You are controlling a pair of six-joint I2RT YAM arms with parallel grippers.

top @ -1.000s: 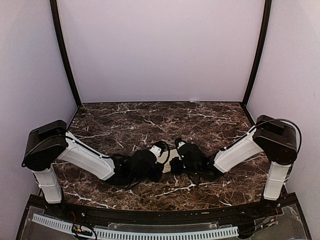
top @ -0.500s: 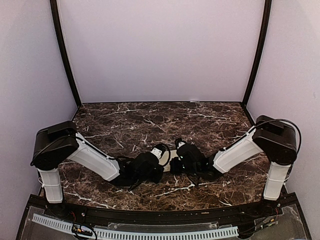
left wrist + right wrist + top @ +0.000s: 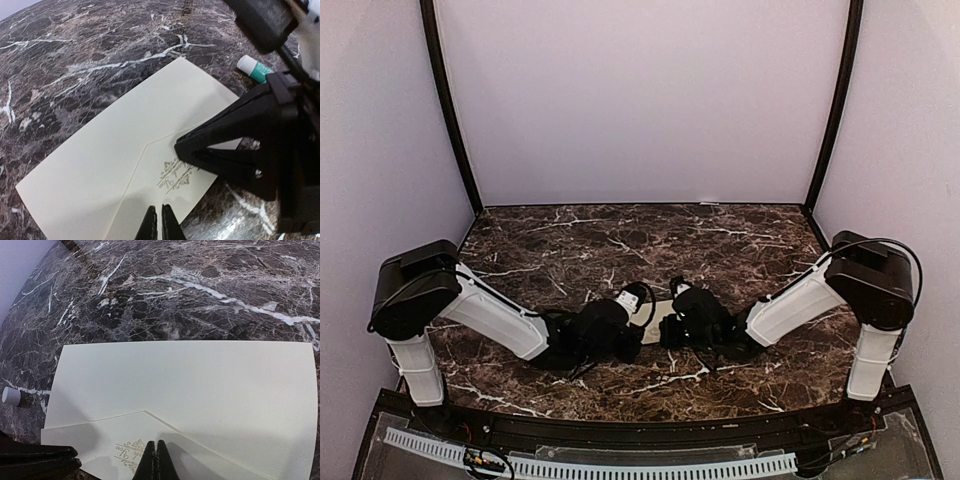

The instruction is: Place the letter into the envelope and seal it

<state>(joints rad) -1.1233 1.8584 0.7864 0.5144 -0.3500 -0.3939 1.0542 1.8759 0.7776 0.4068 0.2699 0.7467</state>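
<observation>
The pale cream envelope (image 3: pixel 100 150) lies flat on the marble table, its pointed flap folded down with a gold ornament (image 3: pixel 175 176) near the tip. The same envelope (image 3: pixel 200 380) fills the right wrist view; from above only a sliver (image 3: pixel 660 312) shows between the two arms. My left gripper (image 3: pixel 160 222) is shut, its tips down on the flap beside the ornament. My right gripper (image 3: pixel 156 455) is shut too, its tips on the flap by the ornament (image 3: pixel 131 454), facing the left one. The letter is hidden from view.
A white and teal glue stick (image 3: pixel 254 68) lies on the table just beyond the envelope's corner, its white cap (image 3: pixel 10 396) also in the right wrist view. Dark marble table (image 3: pixel 620 240) stretches behind, with purple walls around it.
The left arm's shoulder and elbow swung right and then back left, its gripper staying over the envelope. The right arm has not moved.
</observation>
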